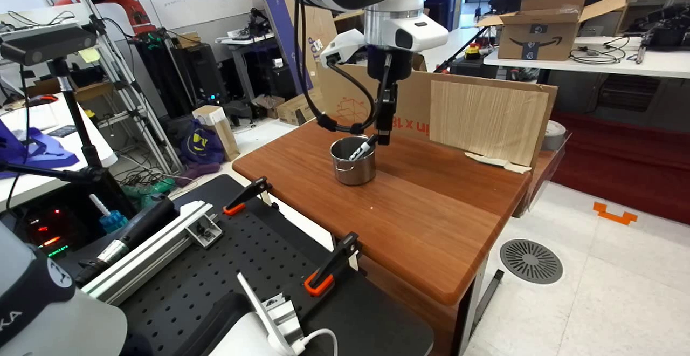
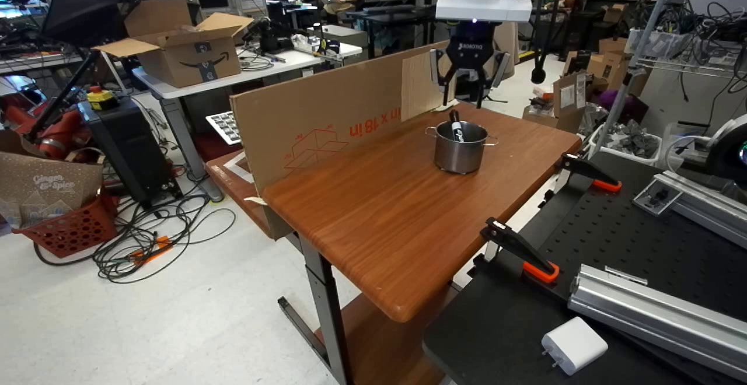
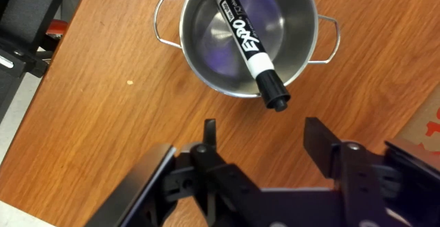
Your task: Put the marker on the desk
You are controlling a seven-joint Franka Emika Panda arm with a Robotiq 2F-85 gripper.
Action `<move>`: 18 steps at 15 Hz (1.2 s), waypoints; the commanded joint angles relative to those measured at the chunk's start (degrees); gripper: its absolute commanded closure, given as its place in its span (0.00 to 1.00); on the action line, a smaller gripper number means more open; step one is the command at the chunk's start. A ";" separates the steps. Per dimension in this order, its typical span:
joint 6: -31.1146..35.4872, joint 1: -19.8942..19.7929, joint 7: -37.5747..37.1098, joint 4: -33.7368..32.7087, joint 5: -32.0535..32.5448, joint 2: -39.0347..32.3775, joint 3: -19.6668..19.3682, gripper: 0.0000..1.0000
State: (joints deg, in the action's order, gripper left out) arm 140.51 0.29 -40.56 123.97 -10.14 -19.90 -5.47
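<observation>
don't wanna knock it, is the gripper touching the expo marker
Apart. In the wrist view, the open gripper sits short of the Expo marker, with desk showing between them.

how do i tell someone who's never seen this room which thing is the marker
Look for the reddish-brown wooden desk, then the two-handled metal pot standing on it. The Expo marker leans inside, its black cap poking out at the top. Its slim black body, white band and EXPO lettering set it apart from the plain silvery metal around it.

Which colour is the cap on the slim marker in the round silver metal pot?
Black cap, clearest in the wrist view.
</observation>
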 commanded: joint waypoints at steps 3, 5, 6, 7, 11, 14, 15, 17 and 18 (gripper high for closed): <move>-1.11 1.20 1.31 -0.21 1.58 -0.36 -0.14 0.00; -1.16 1.66 1.27 -0.10 2.19 -0.42 -0.22 0.22; -1.51 1.93 1.10 -0.16 2.94 -0.52 -0.35 0.25; -1.50 2.14 0.95 -0.15 3.51 -0.62 -0.42 0.28; -2.05 2.39 0.79 -0.47 4.65 -1.22 -0.51 0.60; -2.58 2.32 0.79 -0.65 5.08 -1.40 -0.61 0.82; -2.67 2.30 0.82 -0.71 5.21 -1.42 -0.64 0.90; -3.06 2.11 1.12 -0.74 5.11 -1.05 -0.59 1.00; -3.39 2.05 1.20 -0.77 5.05 -0.73 -0.61 0.96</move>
State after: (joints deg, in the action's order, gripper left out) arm 139.11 1.97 -39.54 124.27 -6.11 -20.68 -5.52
